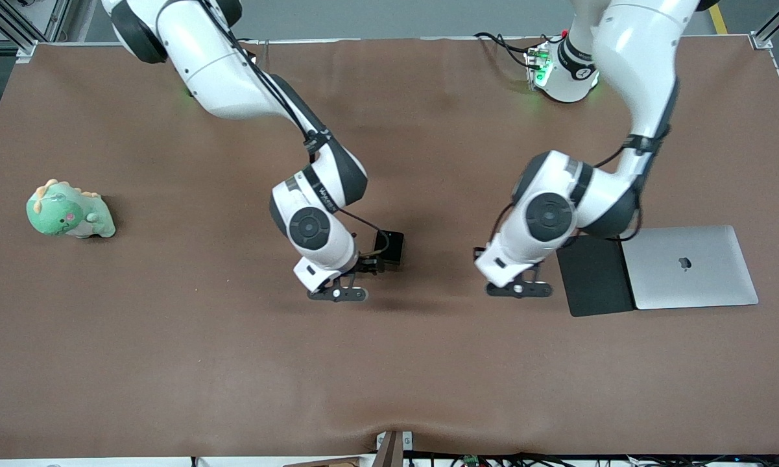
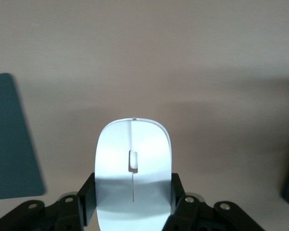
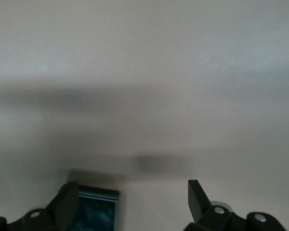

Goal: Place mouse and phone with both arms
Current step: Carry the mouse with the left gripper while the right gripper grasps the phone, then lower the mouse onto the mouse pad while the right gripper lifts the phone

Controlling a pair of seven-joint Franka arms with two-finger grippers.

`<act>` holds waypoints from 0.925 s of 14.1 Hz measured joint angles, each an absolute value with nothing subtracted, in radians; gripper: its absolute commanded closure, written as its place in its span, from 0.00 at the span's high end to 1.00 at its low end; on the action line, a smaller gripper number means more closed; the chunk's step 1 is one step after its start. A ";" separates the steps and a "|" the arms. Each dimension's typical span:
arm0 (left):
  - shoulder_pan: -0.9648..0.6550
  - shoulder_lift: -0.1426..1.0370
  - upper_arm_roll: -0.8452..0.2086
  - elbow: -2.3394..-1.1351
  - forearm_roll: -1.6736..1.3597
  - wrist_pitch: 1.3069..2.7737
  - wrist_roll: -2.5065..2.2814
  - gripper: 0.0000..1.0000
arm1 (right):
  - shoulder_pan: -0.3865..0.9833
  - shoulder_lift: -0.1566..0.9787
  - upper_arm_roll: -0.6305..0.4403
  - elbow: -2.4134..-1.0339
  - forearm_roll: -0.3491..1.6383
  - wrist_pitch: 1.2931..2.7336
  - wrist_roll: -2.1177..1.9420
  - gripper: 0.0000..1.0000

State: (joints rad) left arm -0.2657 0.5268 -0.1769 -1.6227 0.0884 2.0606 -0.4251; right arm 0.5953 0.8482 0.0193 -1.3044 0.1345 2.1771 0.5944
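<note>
My left gripper [image 1: 519, 289] hangs over the bare brown table just beside the dark grey pad [image 1: 593, 275], on its right-arm side. In the left wrist view the gripper [image 2: 133, 197] is shut on the white mouse [image 2: 133, 159], held between both fingers above the table. The hand hides the mouse in the front view. My right gripper [image 1: 337, 294] is open and empty over mid-table. The black phone [image 1: 389, 247] lies beside it on the table. In the right wrist view the phone [image 3: 94, 211] shows next to one finger of the gripper [image 3: 132, 192].
A closed silver laptop [image 1: 687, 266] lies against the pad at the left arm's end. A green plush dinosaur [image 1: 70, 211] sits at the right arm's end. The pad also shows in the left wrist view [image 2: 9, 139]. The brown table [image 1: 389, 376] spreads toward the front camera.
</note>
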 measured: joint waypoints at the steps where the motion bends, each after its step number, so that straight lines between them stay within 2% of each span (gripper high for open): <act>1: -0.233 0.508 -0.177 -1.650 0.088 2.060 -0.403 0.42 | 0.609 0.862 0.018 -1.290 0.133 2.177 0.615 1.00; 9: -0.011 0.464 -0.177 -1.772 0.108 2.069 -0.232 0.42 | 0.685 0.926 0.010 -1.261 0.072 2.231 0.752 1.00; 13: 0.036 0.463 -0.178 -1.831 0.173 2.153 -0.230 0.42 | 0.694 0.942 0.009 -1.260 0.071 2.255 0.791 1.00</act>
